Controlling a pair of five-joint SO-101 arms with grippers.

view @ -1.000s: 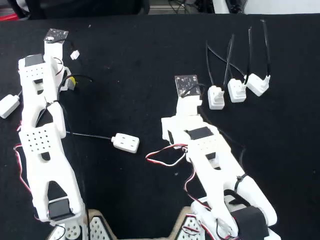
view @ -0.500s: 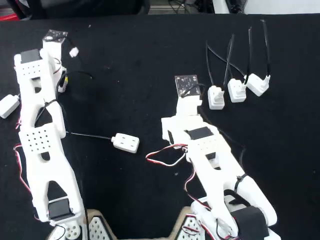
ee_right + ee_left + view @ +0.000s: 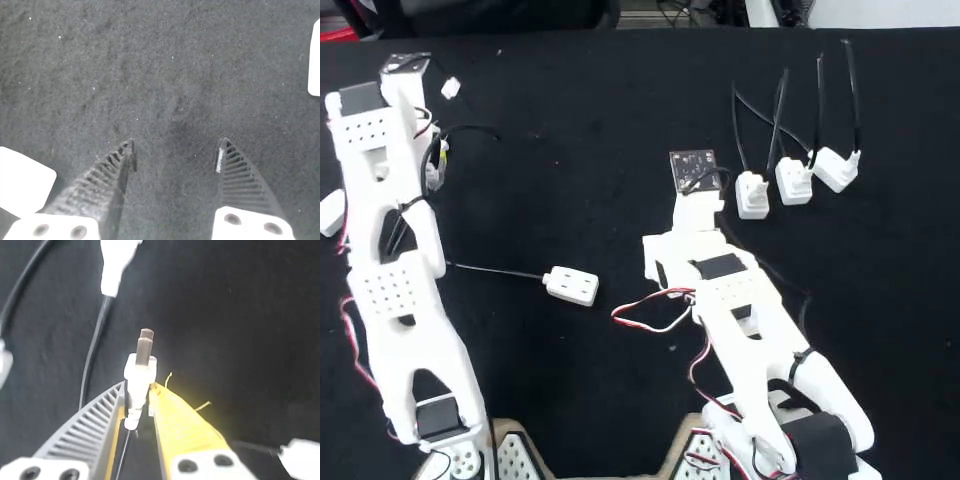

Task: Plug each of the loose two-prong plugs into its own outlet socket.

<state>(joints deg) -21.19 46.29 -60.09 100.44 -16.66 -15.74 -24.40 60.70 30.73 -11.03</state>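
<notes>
Far-left table side: left hand clenched on small white two-prong plug, prongs pointing away from hand.
Between arms: white rectangular outlet socket, flat on table.
Right hand: released, fingers spread above table.

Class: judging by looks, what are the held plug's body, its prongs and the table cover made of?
Plug body: smooth white plastic, by its moulded sheen. Prongs: probably metal, dull greyish-brown flat blades. Table cover: seemingly black felt-like cloth, matte with fuzzy speckled grain.
</notes>
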